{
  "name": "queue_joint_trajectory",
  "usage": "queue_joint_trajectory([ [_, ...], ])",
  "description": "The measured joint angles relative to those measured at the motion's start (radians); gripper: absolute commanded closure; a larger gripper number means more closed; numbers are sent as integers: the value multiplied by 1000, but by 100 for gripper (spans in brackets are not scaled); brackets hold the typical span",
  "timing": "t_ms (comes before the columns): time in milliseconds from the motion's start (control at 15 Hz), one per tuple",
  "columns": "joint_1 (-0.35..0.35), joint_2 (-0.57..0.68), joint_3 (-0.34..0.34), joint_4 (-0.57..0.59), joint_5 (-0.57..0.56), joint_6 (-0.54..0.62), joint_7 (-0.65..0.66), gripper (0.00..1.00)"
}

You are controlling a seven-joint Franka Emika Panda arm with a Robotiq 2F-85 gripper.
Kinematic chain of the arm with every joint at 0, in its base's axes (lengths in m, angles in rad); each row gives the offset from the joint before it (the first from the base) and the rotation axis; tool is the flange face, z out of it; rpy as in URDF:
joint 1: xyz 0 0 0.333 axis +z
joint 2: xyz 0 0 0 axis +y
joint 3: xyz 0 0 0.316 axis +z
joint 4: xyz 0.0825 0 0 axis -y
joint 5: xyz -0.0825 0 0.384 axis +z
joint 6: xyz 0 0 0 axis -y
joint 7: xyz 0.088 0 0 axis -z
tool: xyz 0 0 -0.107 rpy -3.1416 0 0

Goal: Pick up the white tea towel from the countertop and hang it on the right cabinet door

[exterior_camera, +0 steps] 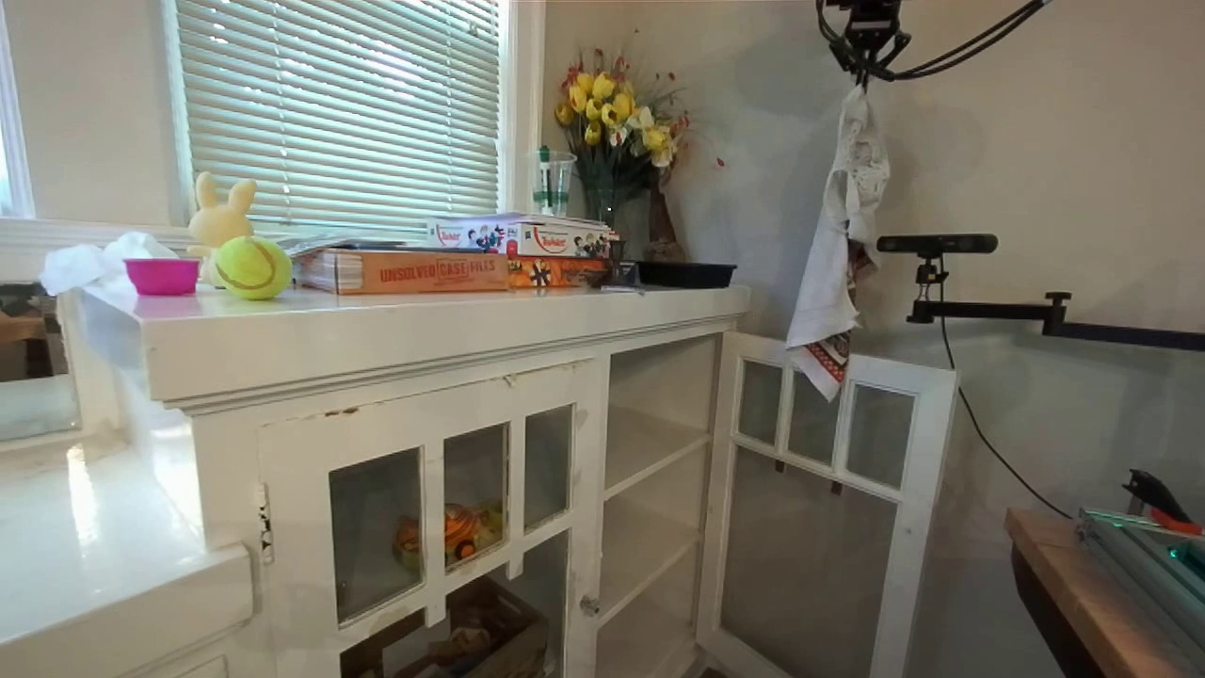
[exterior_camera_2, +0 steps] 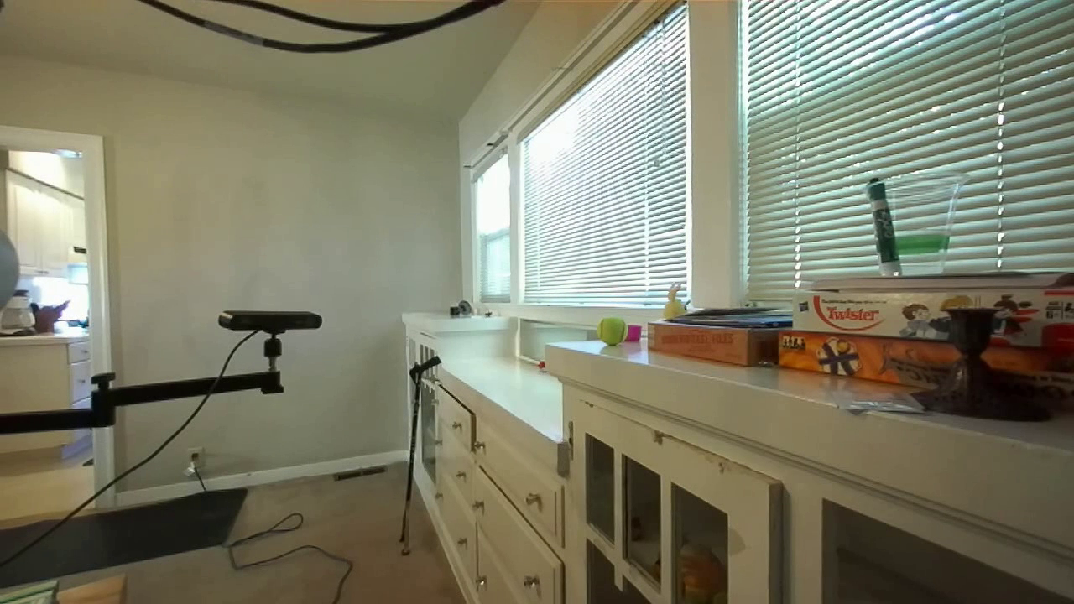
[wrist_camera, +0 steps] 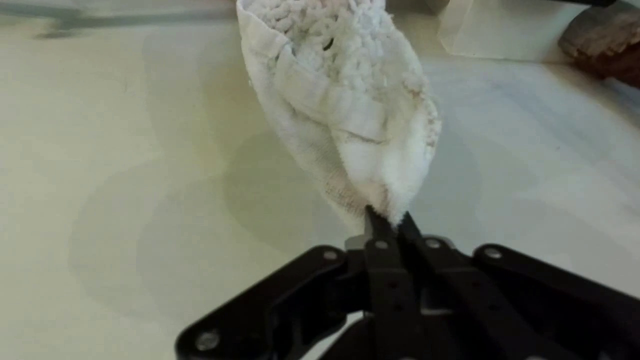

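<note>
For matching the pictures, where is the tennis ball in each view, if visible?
In an exterior view: tennis ball at left, above middle.
In an exterior view: tennis ball just right of centre.
Wrist view: not visible.
Shared landmark: Twister box, right of the tennis ball in both exterior views.

Soft matt cloth for the white tea towel [exterior_camera: 830, 254], rough and knobbly in places, smooth glossy painted table [exterior_camera: 424, 331], right cabinet door [exterior_camera: 814, 527] of painted wood and smooth glass, pincer [wrist_camera: 389, 218] with shiny metal screws [wrist_camera: 492, 253], fuzzy tennis ball [exterior_camera: 253, 267], clear plastic cup [exterior_camera_2: 921, 228]
</note>
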Motion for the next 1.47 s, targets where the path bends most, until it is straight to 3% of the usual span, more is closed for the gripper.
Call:
queue_joint_trajectory([
  [1067,-219,168,15,448,0,-89,131,99],
  [1467,-233,201,11,488,0,-99,145,99],
])
